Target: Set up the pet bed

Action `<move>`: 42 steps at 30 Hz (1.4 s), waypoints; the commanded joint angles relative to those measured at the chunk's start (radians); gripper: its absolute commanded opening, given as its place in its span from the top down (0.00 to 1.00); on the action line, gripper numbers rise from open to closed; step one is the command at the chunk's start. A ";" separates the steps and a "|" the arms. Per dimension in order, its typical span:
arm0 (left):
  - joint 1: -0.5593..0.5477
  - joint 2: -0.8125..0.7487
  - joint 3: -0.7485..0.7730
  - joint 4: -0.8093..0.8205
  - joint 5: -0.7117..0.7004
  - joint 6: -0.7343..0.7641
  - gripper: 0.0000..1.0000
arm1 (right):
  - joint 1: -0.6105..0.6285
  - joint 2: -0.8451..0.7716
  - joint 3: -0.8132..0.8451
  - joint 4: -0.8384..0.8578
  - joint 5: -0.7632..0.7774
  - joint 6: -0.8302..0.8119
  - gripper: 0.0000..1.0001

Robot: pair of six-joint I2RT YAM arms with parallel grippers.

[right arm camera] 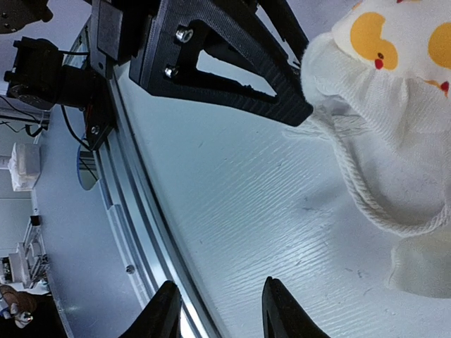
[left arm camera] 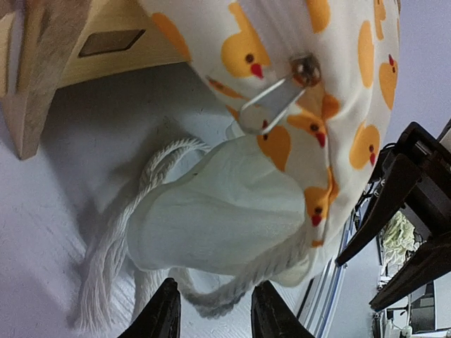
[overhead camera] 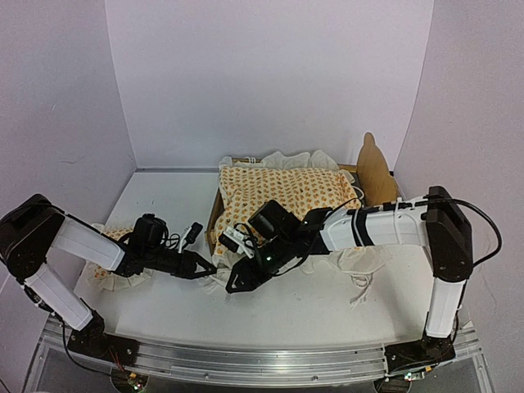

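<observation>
Left gripper (overhead camera: pixel 210 268) is hanging partly open around the cover's (overhead camera: pixel 278 192) white cord (left arm camera: pixel 165 156); right gripper (overhead camera: pixel 233 285) is gaping on nothing. Pet bed (left arm camera: pixel 134 60) is sitting just behind both, toward the table's (overhead camera: pixel 164 196) back edge, lengthwise left-right, nearer the right arm.

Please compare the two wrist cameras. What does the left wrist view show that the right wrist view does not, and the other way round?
Only the left wrist view shows the plywood pet bed, a metal clip on the duck-print cover, and the right gripper at the right side, jaws apart.

Only the right wrist view shows the left gripper, its tips at the white ruffle.

Both show the duck-print cover with its white ruffle, a cotton cord and the white table.
</observation>
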 commanded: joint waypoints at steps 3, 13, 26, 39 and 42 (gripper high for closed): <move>-0.017 0.028 0.084 0.128 0.045 0.026 0.77 | 0.002 0.010 -0.014 0.111 0.180 -0.112 0.61; -0.019 -0.063 0.136 0.128 0.112 -0.065 1.00 | -0.021 0.056 0.002 0.264 0.223 -0.143 0.56; -0.017 -0.119 0.146 0.122 0.124 -0.080 1.00 | -0.057 0.099 -0.027 0.471 0.057 -0.100 0.91; -0.016 -0.150 0.177 0.085 0.124 -0.052 1.00 | -0.061 0.102 -0.036 0.535 0.008 -0.089 0.91; -0.015 -0.161 0.185 0.068 0.122 -0.043 1.00 | -0.065 0.103 -0.043 0.557 0.006 -0.077 0.92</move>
